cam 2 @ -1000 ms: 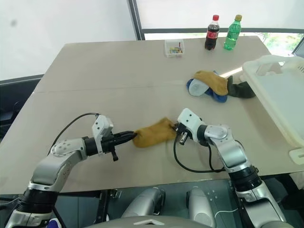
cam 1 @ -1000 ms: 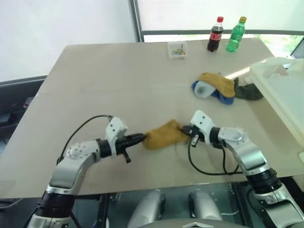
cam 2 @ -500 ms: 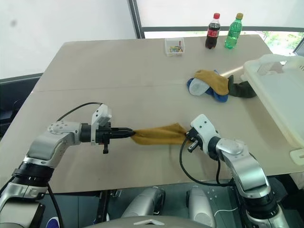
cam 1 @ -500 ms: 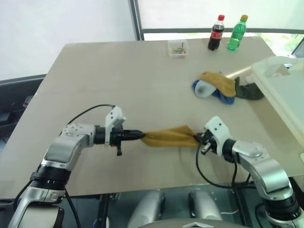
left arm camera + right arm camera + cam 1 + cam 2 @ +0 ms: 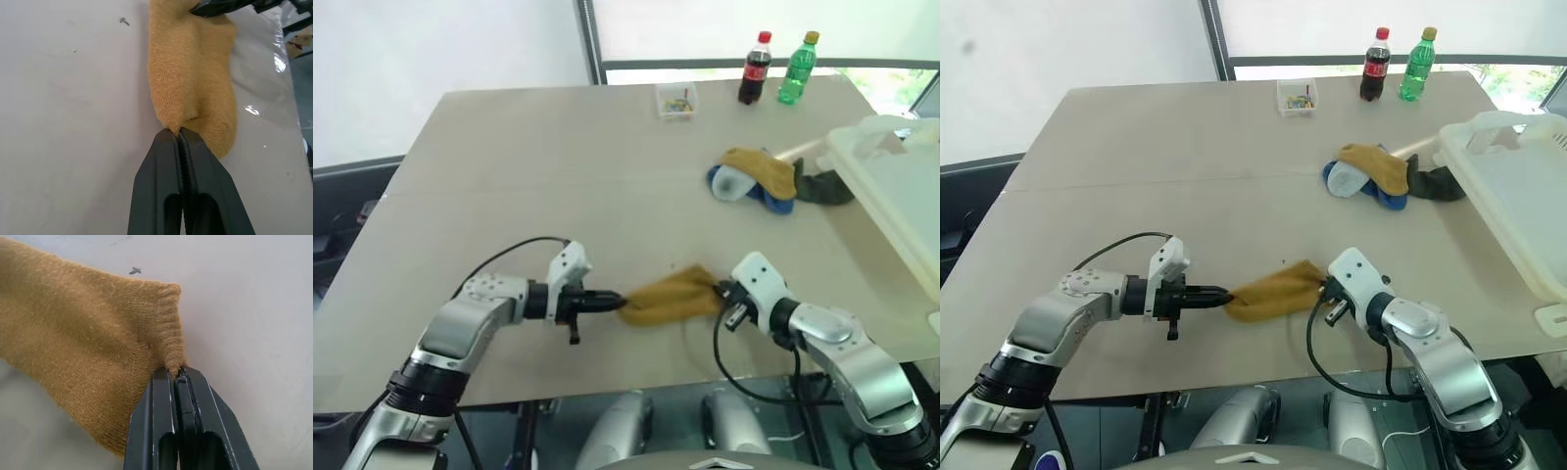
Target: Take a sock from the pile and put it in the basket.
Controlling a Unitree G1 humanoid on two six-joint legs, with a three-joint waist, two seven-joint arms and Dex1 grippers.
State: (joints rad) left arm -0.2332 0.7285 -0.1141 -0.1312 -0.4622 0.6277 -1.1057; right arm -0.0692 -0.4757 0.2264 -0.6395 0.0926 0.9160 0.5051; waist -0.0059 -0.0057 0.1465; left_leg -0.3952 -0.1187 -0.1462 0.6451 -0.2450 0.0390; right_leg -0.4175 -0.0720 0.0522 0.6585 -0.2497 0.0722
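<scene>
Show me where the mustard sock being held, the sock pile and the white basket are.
mustard sock point(image 5: 668, 297), left eye view, middle of its body.
sock pile point(image 5: 766, 174), left eye view, yellow sock on top.
white basket point(image 5: 1485, 137), right eye view, near rim corner.

Our right gripper point(image 5: 177, 374) is pinching the ribbed cuff corner of the mustard sock point(image 5: 83, 347), jaws pressed together. The sock is spreading away from the gripper, lying on the pale table point(image 5: 254, 308).
</scene>
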